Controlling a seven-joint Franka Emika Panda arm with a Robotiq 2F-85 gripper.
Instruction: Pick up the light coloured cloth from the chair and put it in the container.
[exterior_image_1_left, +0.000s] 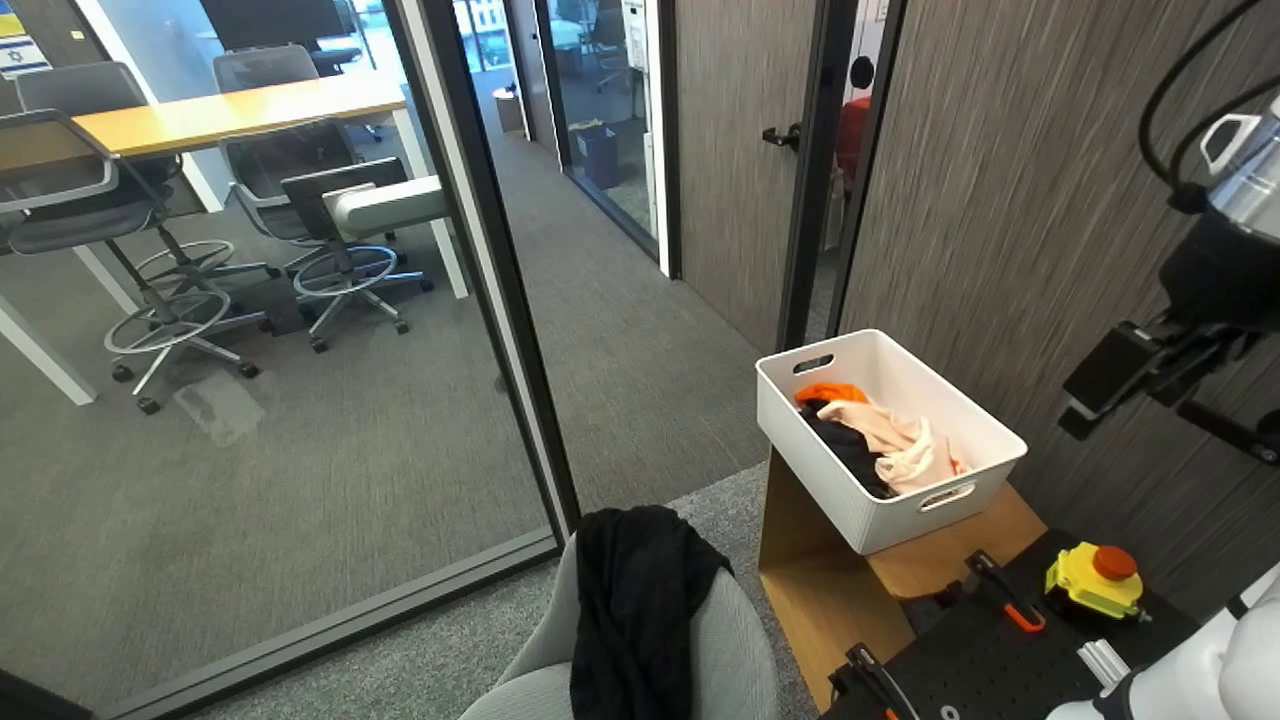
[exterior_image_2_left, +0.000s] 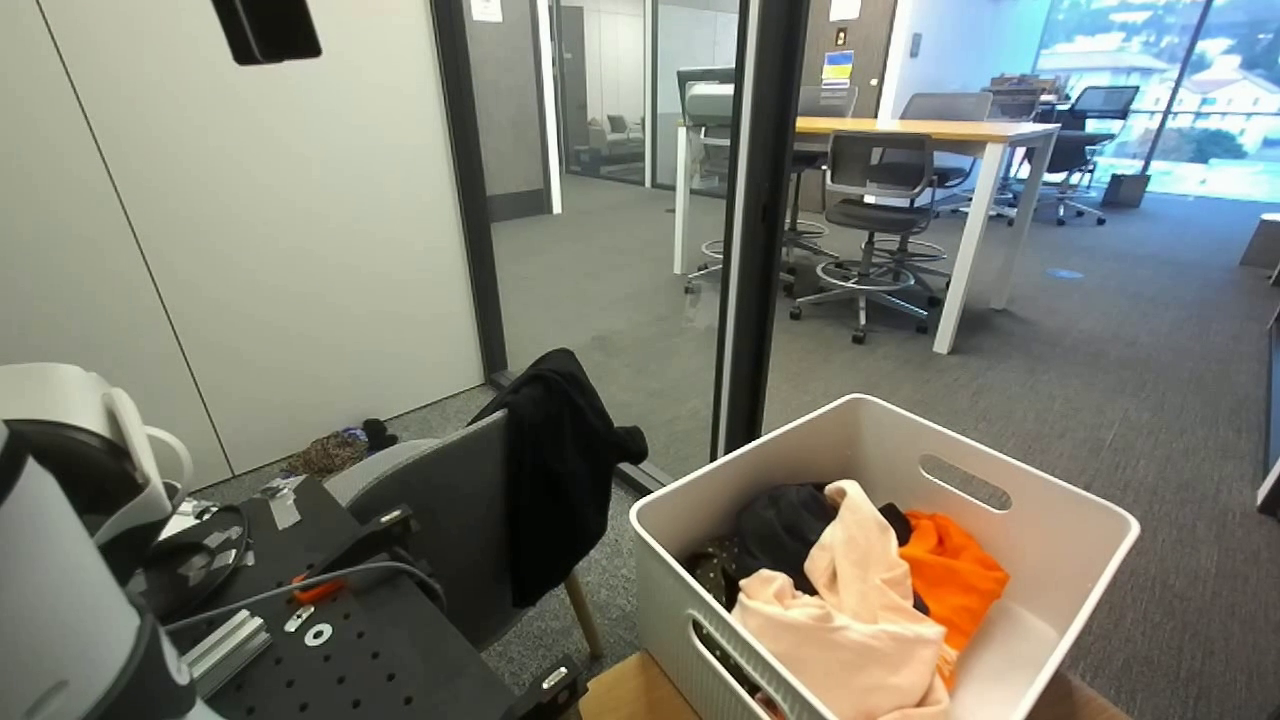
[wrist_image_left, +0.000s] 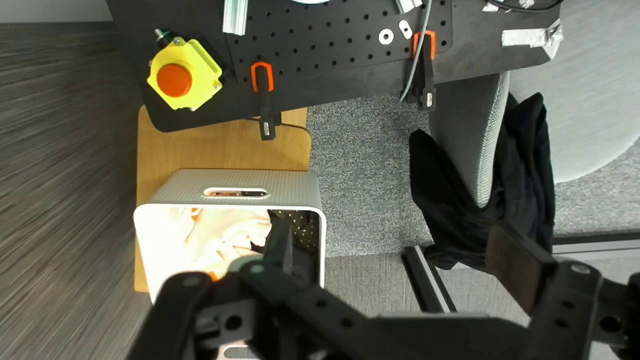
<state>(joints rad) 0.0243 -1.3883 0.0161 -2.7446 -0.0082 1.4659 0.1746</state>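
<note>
Inside the container (exterior_image_1_left: 820, 475), your light cloth (exterior_image_2_left: 850, 620) lies penned in on every side; your end effector (wrist_image_left: 395, 252) is spread, gripping nothing, likely because the job looks done, while the chair back (exterior_image_1_left: 735, 635) props up a draped black cloth (exterior_image_1_left: 640, 595).

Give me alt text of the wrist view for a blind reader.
An open, empty gripper spans the lower frame, partly hiding a white bin that holds a peach cloth and a dark dotted cloth. At right a black cloth drapes over a gray chair; at top, a black table bears a red-and-yellow button.
</note>
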